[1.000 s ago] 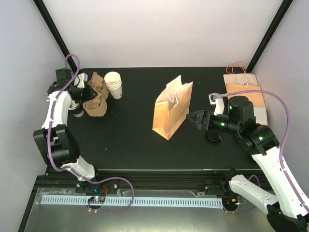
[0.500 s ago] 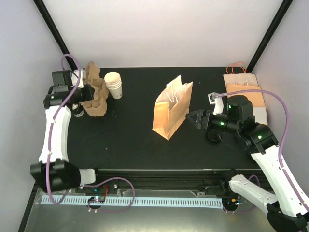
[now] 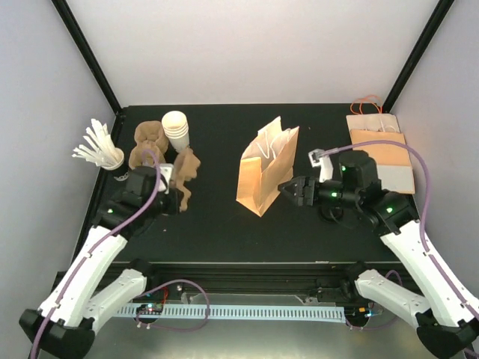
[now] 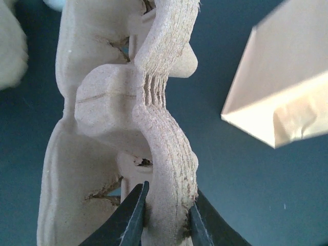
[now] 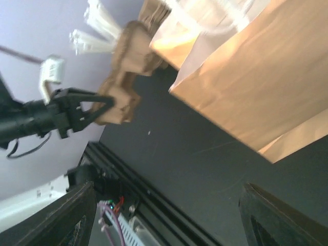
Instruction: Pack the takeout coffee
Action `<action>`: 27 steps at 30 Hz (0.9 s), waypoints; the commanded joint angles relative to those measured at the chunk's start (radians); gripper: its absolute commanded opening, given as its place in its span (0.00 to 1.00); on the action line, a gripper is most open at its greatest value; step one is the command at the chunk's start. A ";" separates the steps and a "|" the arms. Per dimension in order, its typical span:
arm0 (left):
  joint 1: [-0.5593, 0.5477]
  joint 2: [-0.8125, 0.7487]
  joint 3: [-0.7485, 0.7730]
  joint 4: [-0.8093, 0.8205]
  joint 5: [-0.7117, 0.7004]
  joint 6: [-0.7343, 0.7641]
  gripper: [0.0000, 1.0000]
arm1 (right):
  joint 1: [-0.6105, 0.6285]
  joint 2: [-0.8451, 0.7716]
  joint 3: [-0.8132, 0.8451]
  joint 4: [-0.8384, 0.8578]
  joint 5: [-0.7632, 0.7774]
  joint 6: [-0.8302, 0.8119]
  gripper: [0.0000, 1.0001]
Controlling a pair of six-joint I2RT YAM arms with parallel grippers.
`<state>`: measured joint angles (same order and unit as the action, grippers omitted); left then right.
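Black bench (image 3: 217, 224), pale walls on three sides. Reference thing: upright brown paper bag (image 3: 267, 168), mouth open, about mid-bench.

Far left of the bag, at the bench edge: dark cup of white stirrers (image 3: 101, 151). Between that cup and the bag, toward the rear, sits a stack of brown pulp carriers (image 3: 148, 142). A stack of lidless white cups (image 3: 177, 132) stands just beside it on the bag side.

Left of the bag, nearer the front: left fingers (image 4: 128, 218) clamped on the edge of a single pulp carrier (image 4: 102, 118), pinching its rim from both sides. This carrier is apart from the stack and does not touch the bag. A corner of the bag shows at the upper right of the left wrist view.

Just right of the bag: right fingers (image 5: 77, 215) spread wide apart with nothing between them, tips pointed at the bag's side. Whether they touch it cannot be told.

Far right of the bag, at the rear corner: flat brown bags (image 3: 380, 153) lying down.

Takeout coffee: not made out in any view. The right arm covers the bench just right of the bag, and a dark shape under its wrist cannot be identified.
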<state>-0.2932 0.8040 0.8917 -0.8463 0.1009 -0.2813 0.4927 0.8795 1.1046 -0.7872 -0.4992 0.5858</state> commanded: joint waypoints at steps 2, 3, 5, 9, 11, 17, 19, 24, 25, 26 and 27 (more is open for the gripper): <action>-0.195 0.069 -0.078 0.049 -0.155 -0.163 0.14 | 0.168 0.004 -0.142 0.167 0.062 0.078 0.79; -0.233 0.103 -0.079 0.052 -0.192 -0.180 0.14 | 0.211 0.005 -0.188 0.220 0.089 0.102 0.79; -0.298 0.167 -0.082 0.068 -0.246 -0.203 0.15 | 0.296 0.015 -0.281 0.354 0.143 0.153 0.79; -0.399 0.284 -0.071 0.085 -0.275 -0.239 0.37 | 0.431 0.060 -0.455 0.662 0.251 0.240 0.79; -0.421 0.303 -0.071 0.108 -0.203 -0.235 0.60 | 0.478 0.086 -0.528 0.800 0.287 0.271 0.79; -0.406 0.243 -0.118 0.164 0.031 -0.198 0.80 | 0.541 0.222 -0.644 1.081 0.332 0.388 0.81; -0.380 0.215 -0.134 0.156 0.051 -0.178 0.69 | 0.555 0.274 -0.657 1.146 0.336 0.403 0.80; -0.311 0.177 -0.173 0.173 0.202 -0.138 0.47 | 0.603 0.394 -0.693 1.328 0.397 0.485 0.75; -0.310 0.180 -0.174 0.171 0.238 -0.122 0.48 | 0.606 0.425 -0.712 1.395 0.393 0.509 0.73; -0.311 0.188 -0.173 0.163 0.266 -0.110 0.50 | 0.608 0.456 -0.735 1.455 0.389 0.534 0.69; -0.315 0.200 -0.168 0.150 0.282 -0.100 0.50 | 0.610 0.498 -0.747 1.512 0.386 0.554 0.65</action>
<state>-0.6098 0.9928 0.7223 -0.7025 0.2222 -0.4408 1.0882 1.2816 0.4156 0.4301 -0.1574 1.0328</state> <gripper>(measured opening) 0.488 0.708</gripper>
